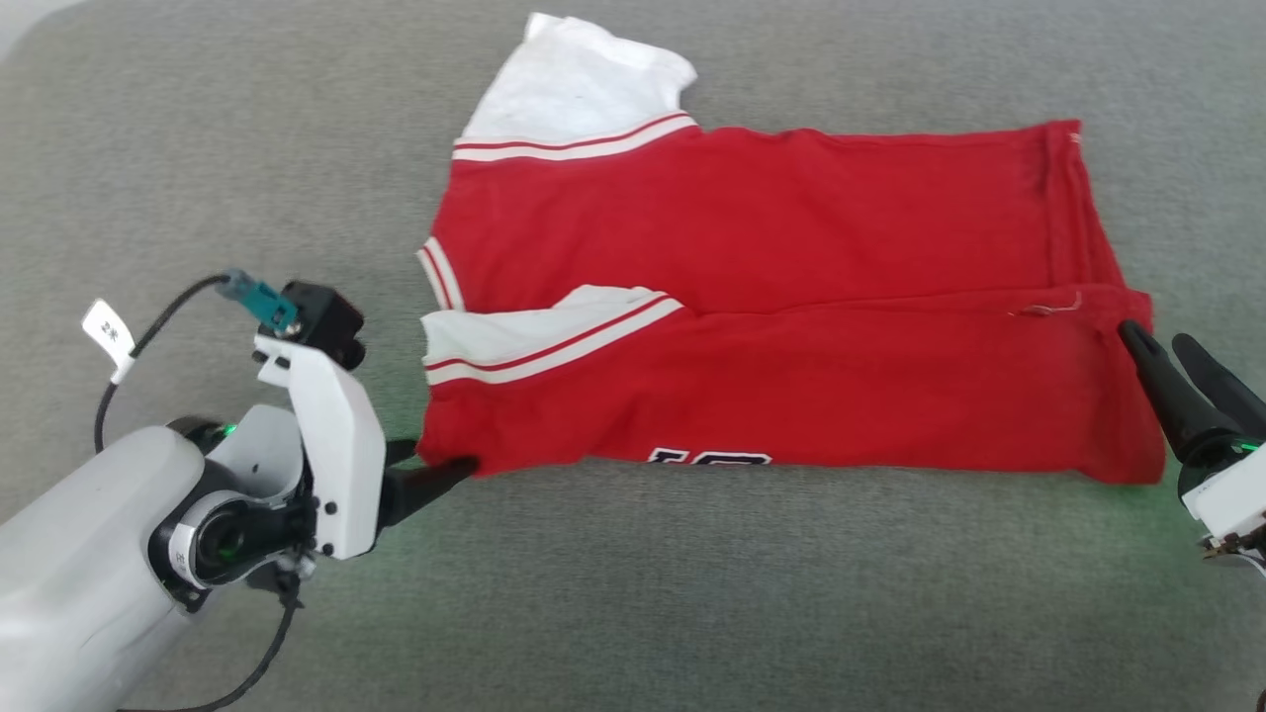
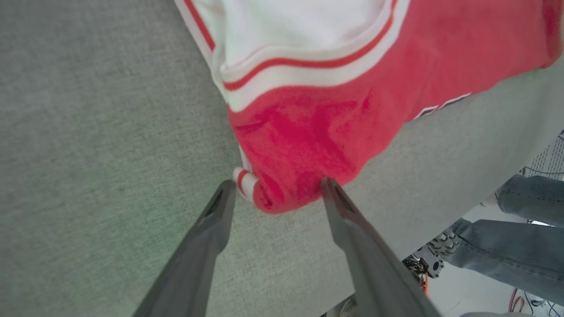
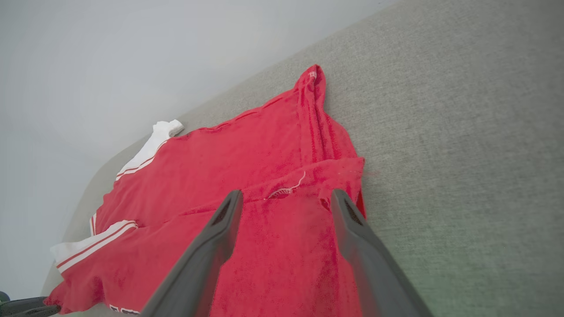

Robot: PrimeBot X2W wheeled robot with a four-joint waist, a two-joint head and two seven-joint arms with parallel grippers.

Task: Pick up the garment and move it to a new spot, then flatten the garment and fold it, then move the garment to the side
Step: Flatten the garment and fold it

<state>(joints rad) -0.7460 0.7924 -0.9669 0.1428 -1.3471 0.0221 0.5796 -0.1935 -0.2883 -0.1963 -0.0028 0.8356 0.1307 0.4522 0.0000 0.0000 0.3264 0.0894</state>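
- Red cloth catches my eye first: the garment [image 1: 771, 297] lies flat on the grey soft top [image 1: 633, 593]. It stretches from left to right, with a white part [image 1: 579, 84] sticking out at the far left.
- Its near long edge looks turned over toward the middle. I think the folding is half done and one more fold is to come.
- To do that fold well, both grippers should pinch their corners at the same time. They should bite deep enough to catch every layer.
- Then they should lift the same amount and go across together, so the edge stays straight.
- They should lay the cloth down slowly. It looks thin and floppy, so it could slip out or bunch up.
- The left gripper [image 1: 425, 463] is spread wide and holds nothing. The near left corner of the garment sits right between its finger tips, and one tip looks to touch the cloth.
- The right gripper [image 1: 1159, 341] is spread wide too and holds nothing. It is at the near right corner, and its fingers point in over the red cloth there.
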